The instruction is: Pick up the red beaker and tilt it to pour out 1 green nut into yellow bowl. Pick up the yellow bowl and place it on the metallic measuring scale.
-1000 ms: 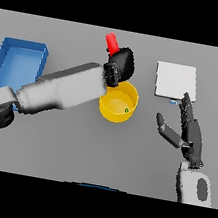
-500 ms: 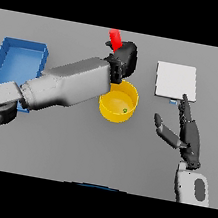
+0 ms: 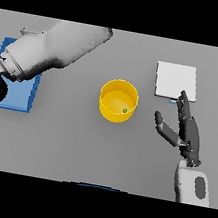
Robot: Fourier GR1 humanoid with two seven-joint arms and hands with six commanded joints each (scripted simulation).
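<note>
Yellow bowl near the middle of the grey surface: round, smooth-walled, fairly deep, upright, matte plastic in look. Inside it one small green nut, a tiny rounded speck lying on the bowl floor toward the right wall.

Metallic measuring scale to the right and further back: a flat, pale, square plate with softly rounded corners, a small bluish tab just showing at its near edge. Well apart from the bowl, nothing on it.

Right hand just in front of the scale, dark and matte, fingers straight and close together, pointing away toward the scale, thumb angled out to the left toward the bowl. Holding nothing, touching neither bowl nor scale. White and grey forearm behind it, running to the lower edge.

Left arm across the upper left: a bulky, smooth, white and grey cylinder reaching up to the top of the scene. Left hand out of sight beyond that edge; red beaker likewise not visible, so its place cannot be told.

Blue tray at far left, flat and rectangular, largely covered by the left arm.
</note>
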